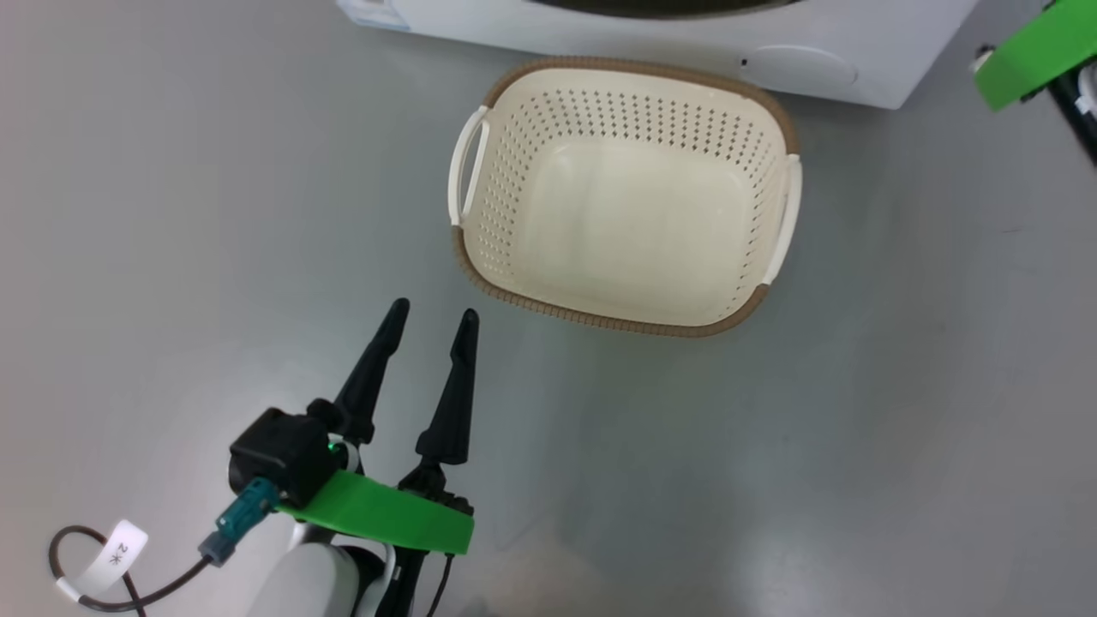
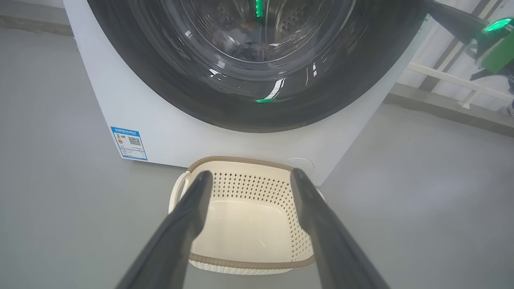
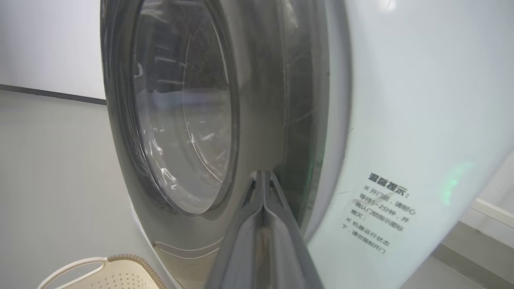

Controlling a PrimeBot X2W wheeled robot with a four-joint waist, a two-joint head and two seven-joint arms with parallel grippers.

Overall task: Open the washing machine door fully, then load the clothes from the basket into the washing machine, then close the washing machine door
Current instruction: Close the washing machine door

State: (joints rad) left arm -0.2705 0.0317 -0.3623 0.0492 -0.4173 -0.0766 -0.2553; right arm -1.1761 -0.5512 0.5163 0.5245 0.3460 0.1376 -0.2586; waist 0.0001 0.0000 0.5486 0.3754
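The cream basket (image 1: pixel 626 326) stands empty on the floor in front of the white washing machine (image 1: pixel 686 43). My left gripper (image 1: pixel 434 310) hovers open over the floor just short of the basket's near left corner, nothing between its fingers. The washing machine door (image 2: pixel 257 108) lies against the machine front, glossy black rim around bulging glass. My right gripper (image 3: pixel 263 173) is shut, its tip at the door's (image 3: pixel 257 100) rim beside the seam with the white front. The clothes are hidden; dim shapes sit behind the glass, and I cannot tell what they are.
Grey floor spreads to the left and right of the basket (image 2: pixel 249 263). A blue label (image 2: pixel 128 143) marks the machine's lower left front, and a printed sticker (image 3: pixel 381 212) its front beside the door. A wall and a white rail (image 2: pixel 449 78) lie to the right.
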